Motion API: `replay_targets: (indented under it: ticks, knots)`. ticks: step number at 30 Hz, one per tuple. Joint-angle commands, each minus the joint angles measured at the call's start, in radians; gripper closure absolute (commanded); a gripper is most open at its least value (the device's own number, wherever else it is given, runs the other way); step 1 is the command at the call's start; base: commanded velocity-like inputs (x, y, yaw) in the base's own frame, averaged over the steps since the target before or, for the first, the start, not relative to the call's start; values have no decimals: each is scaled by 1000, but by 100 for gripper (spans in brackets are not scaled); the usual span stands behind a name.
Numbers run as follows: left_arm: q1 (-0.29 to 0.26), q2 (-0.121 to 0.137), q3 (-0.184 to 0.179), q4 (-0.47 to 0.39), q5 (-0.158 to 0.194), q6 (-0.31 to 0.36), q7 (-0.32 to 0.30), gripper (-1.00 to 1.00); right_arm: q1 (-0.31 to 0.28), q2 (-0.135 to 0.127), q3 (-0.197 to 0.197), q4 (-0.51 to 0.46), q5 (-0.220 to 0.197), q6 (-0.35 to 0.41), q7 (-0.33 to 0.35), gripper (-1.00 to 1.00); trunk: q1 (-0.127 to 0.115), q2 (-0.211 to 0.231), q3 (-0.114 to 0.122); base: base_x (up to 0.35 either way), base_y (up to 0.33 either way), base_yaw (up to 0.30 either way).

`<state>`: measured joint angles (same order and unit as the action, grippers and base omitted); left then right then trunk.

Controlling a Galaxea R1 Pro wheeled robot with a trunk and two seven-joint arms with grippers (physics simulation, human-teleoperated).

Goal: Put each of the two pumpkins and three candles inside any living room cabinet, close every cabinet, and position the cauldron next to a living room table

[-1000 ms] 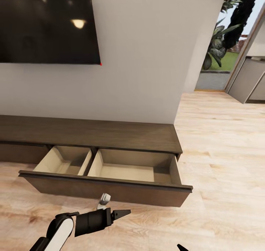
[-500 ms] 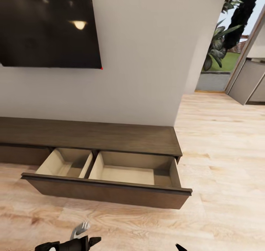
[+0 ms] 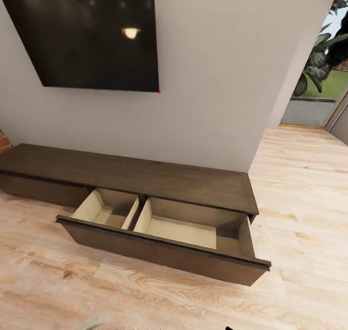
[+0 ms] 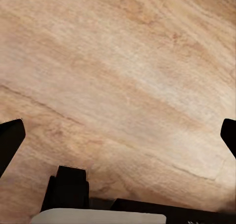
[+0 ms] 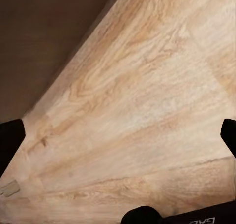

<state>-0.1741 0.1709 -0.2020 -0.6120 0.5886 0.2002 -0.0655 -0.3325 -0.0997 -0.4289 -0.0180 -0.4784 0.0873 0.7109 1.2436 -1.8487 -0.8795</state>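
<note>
i have the cabinet (image 3: 145,177) centred in my head view: a long, low dark-brown unit standing against the pale wall (image 3: 217,78), flat top bare. its right-hand drawer (image 3: 164,233) is pulled well out over the floor (image 3: 299,214). the drawer is split by a divider into two pale beige compartments, a narrower one on my left and a wider one on my right, and i see nothing lying in either. the section of the cabinet further to my left has its front flush. no pumpkins, candles or cauldron appear in my views

above the cabinet a dark screen (image 3: 92,35) hangs on the wall, reflecting a ceiling light. at the right edge a doorway opens onto green plants (image 3: 324,54) and grass

left gripper (image 4: 118,135): in the left wrist view both dark fingertips sit at opposite edges of the picture, spread wide, with only light wood floor between them, nothing held. right gripper (image 5: 118,133): same condition in the right wrist view, fingers wide apart over the floor planks, nothing held; a dark brown surface fills one corner there, and i cannot tell which part of the cabinet it is
</note>
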Motion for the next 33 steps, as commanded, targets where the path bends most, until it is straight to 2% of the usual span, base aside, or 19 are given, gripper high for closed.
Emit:
replay_targets:
  ticks: [1, 4, 7, 12, 16, 29, 33]
  knots:
    - [-1, -1, -5, 1, 7, -1, 2, -100, 0, 0, 6, 0, -9, -10, 3, -100, 0, 0, -1, 0, 0, 279]
    - [-1, -5, -9, 2, 6, -9, 1, -100, 0, 6, 14, 0, -9, -63, 3, -100, 0, 0, -2, 0, 0, 279]
    - [-1, -6, -11, 4, 6, -24, 4, -100, 0, 15, 16, 0, -8, -81, 2, -100, 0, 0, -3, 0, 0, 279]
    - [-1, -7, -11, 21, 9, -72, 7, -100, 0, 16, 17, 0, -8, -85, 2, -100, 0, 0, -5, 0, 0, 279]
    - [-1, -7, -10, 35, 7, -84, 7, -100, 0, 17, 21, 0, -8, -86, 2, -100, 0, 0, -7, -39, -16, 279]
    - [-1, -12, -11, 37, 5, -87, 7, -100, 0, 24, 22, 0, -8, -86, 2, -100, 0, 0, -13, -258, -163, 279]
    - [-1, -18, -13, 51, 6, -128, 7, -100, 0, 25, 22, 0, -8, -86, 2, -100, 0, 0, -15, -90, -195, 279]
